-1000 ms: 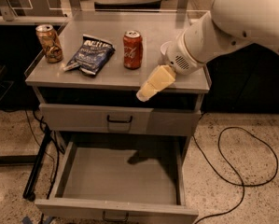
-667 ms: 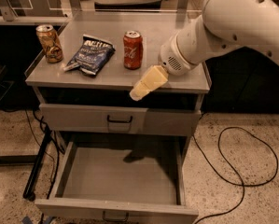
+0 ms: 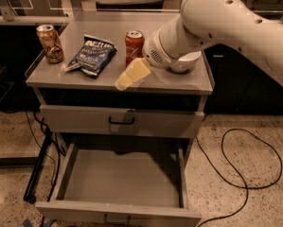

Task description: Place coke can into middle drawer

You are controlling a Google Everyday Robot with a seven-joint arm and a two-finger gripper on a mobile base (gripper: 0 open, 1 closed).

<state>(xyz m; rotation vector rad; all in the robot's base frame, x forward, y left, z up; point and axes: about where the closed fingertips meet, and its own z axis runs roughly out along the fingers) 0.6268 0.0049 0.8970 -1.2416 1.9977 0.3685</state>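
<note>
Cabinet and arm, seen from above and in front. The coke can [image 3: 134,48] stands upright near the middle of the grey tabletop [image 3: 181,81], silver top uppermost. A dark blue snack bag [image 3: 91,56] lies flat at the can's 9 o'clock, and a brown-gold can [image 3: 49,43] stands upright farther out on the same bearing, near the tabletop's corner.

The white arm [image 3: 216,18] enters from 2 o'clock. Its cream-coloured end effector [image 3: 123,82] slants down toward 7 o'clock, with its tip over the front edge of the tabletop at the coke can's 6 to 7 o'clock. It sits just beside the can and holds nothing. Contact with the can cannot be judged, but the end effector is apart.

Below the tabletop, the upper drawer front [image 3: 75,119] is closed. At its 6 o'clock the middle drawer [image 3: 122,178] is pulled fully out, showing a bare grey floor. A black cable [image 3: 247,186] loops on the speckled floor at 4 o'clock.
</note>
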